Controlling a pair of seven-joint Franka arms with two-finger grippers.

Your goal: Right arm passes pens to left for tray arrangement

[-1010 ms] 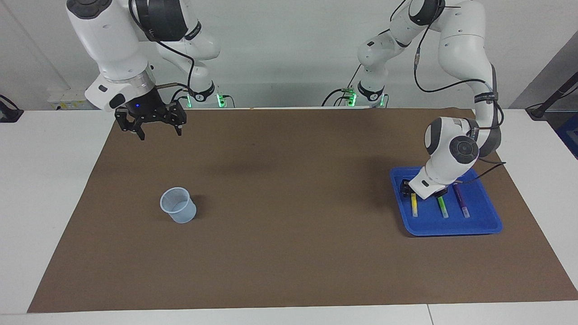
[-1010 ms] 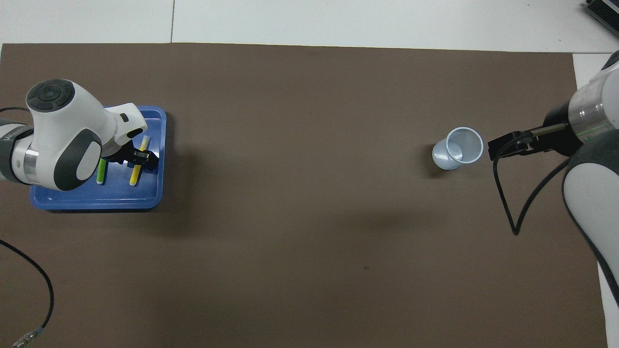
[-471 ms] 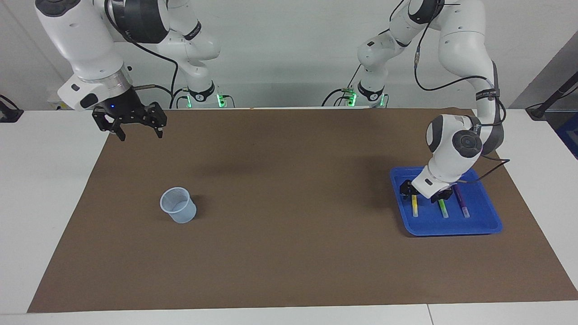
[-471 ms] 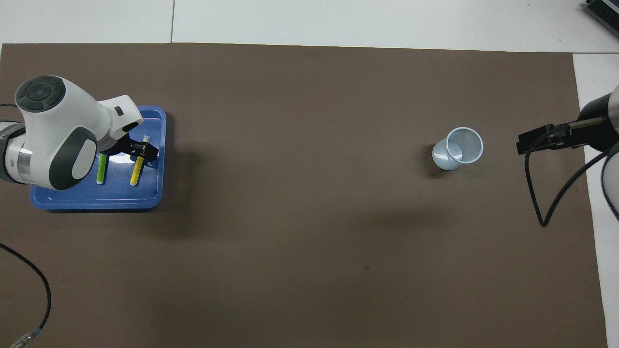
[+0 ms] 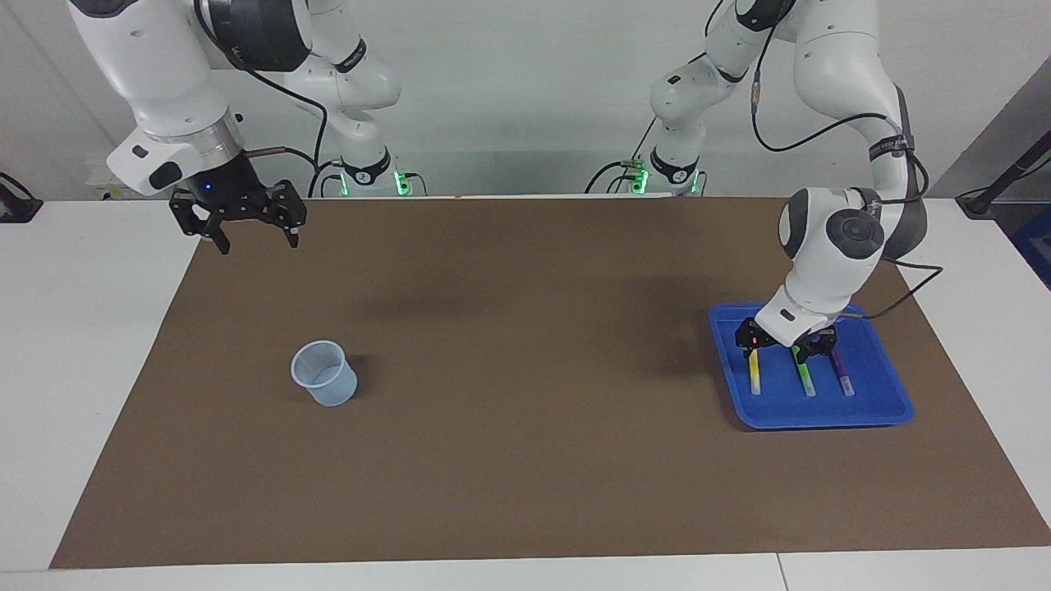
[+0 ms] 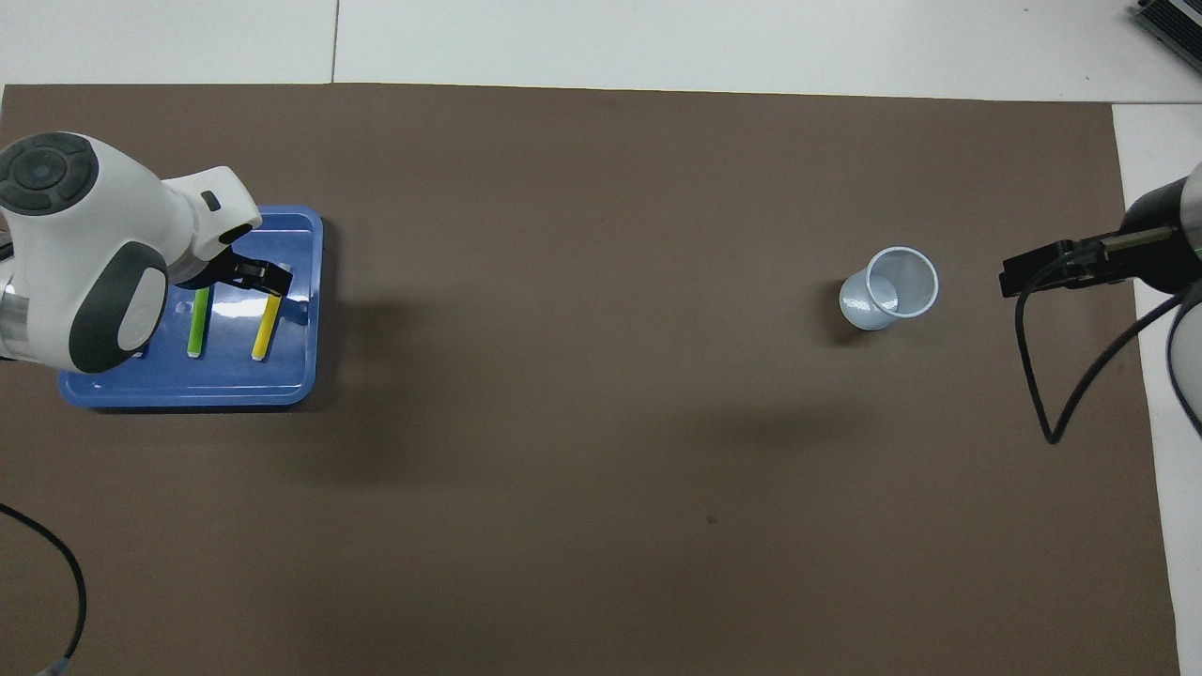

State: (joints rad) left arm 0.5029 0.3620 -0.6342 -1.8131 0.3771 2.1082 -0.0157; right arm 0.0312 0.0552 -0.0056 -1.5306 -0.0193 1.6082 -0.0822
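Three pens lie side by side in the blue tray [image 5: 821, 413] at the left arm's end of the table: yellow [image 5: 754, 373], green [image 5: 805, 376] and purple [image 5: 842, 374]. My left gripper [image 5: 786, 345] hangs open a little way above their middles and holds nothing. In the overhead view the left gripper [image 6: 252, 278] covers the tops of the yellow pen [image 6: 266, 330] and green pen [image 6: 197, 324] in the tray [image 6: 188, 385]; the arm hides the purple one. My right gripper [image 5: 258, 240] is open and empty, raised over the mat's corner at the right arm's end.
A small translucent pale-blue cup [image 5: 324, 373] stands upright on the brown mat [image 5: 525, 410] toward the right arm's end, also seen from above as the cup [image 6: 890, 287]. A black cable loops down from the right arm [image 6: 1042, 376].
The left gripper has lifted off the pens and moved slightly away from the robots, leaving all three lying in the tray. The right gripper swung outward toward its end of the table.
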